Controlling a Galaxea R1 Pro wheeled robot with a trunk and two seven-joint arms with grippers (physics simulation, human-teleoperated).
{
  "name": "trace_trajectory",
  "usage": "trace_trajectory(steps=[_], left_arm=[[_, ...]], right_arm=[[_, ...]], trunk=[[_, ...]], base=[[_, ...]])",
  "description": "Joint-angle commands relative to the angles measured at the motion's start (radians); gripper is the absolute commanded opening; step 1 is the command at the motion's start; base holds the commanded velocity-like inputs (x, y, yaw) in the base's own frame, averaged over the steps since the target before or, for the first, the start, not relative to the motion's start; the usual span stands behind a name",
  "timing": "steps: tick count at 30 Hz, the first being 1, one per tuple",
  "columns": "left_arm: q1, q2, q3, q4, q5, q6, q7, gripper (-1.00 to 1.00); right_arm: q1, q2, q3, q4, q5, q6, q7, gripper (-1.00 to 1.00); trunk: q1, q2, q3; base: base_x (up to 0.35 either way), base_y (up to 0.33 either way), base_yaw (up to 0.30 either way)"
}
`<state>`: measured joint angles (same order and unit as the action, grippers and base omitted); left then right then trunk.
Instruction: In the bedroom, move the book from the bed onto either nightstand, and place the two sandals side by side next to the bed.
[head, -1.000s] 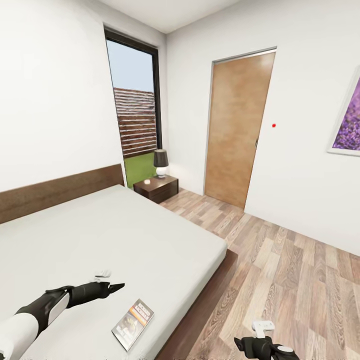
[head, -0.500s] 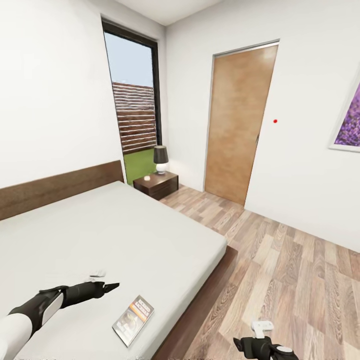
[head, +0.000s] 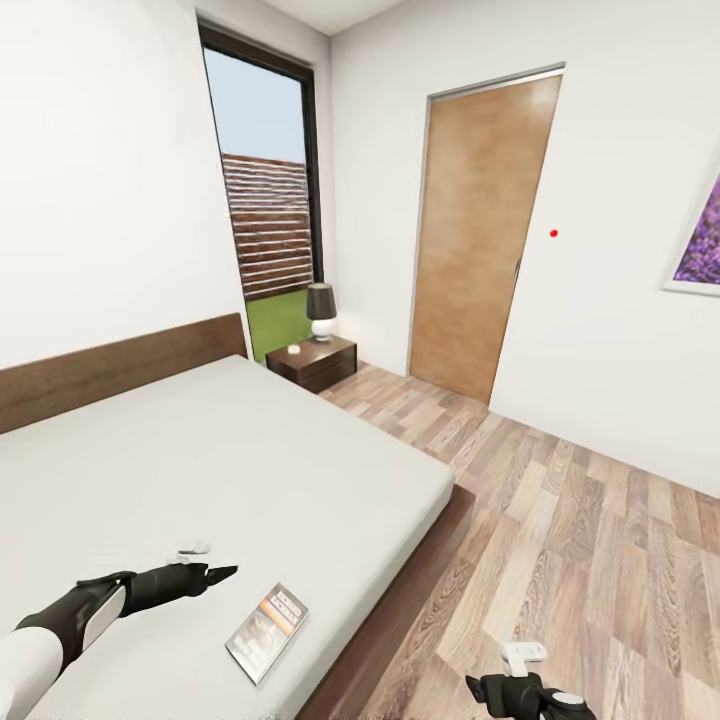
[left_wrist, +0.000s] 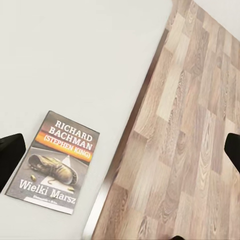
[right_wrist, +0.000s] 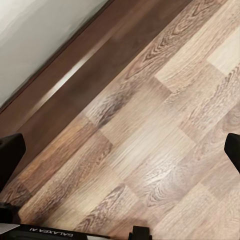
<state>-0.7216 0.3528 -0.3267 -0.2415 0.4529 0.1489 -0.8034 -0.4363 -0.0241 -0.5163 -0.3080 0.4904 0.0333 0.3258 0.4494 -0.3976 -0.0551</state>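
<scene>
The book lies flat on the bed near its front corner, dark cover up with an orange band; the left wrist view reads "Richard Bachman" on the book. My left gripper hovers open over the mattress, a little left of and behind the book, touching nothing. In the left wrist view the left gripper looks down over the book and the bed's edge. My right gripper hangs low over the wooden floor beside the bed frame, and the right gripper is open and empty. The nightstand stands at the bed's far corner. The sandals are out of view.
A lamp with a black shade stands on the nightstand by a tall window. A brown door is shut in the far wall, with a purple picture to its right. Wooden floor stretches right of the bed.
The head view has drifted slightly, so the whole room shifts in the picture. Both arms and the book keep about the same places.
</scene>
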Motion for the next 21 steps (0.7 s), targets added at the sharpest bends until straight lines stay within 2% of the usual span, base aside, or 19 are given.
trace_trajectory(steps=[1,21], left_arm=[[-0.001,0.001,-0.005,-0.001,0.011,0.010,-0.002,1.00],[-0.001,0.002,-0.005,-0.002,0.011,0.009,-0.005,1.00]], right_arm=[[-0.001,0.001,-0.008,-0.002,0.007,0.004,0.008,1.00],[-0.001,0.001,-0.008,-0.002,0.007,0.004,0.009,1.00]], trunk=[[0.001,-0.002,-0.004],[0.001,-0.002,-0.037]], base=[[0.000,0.000,0.000],[0.000,0.000,0.000]])
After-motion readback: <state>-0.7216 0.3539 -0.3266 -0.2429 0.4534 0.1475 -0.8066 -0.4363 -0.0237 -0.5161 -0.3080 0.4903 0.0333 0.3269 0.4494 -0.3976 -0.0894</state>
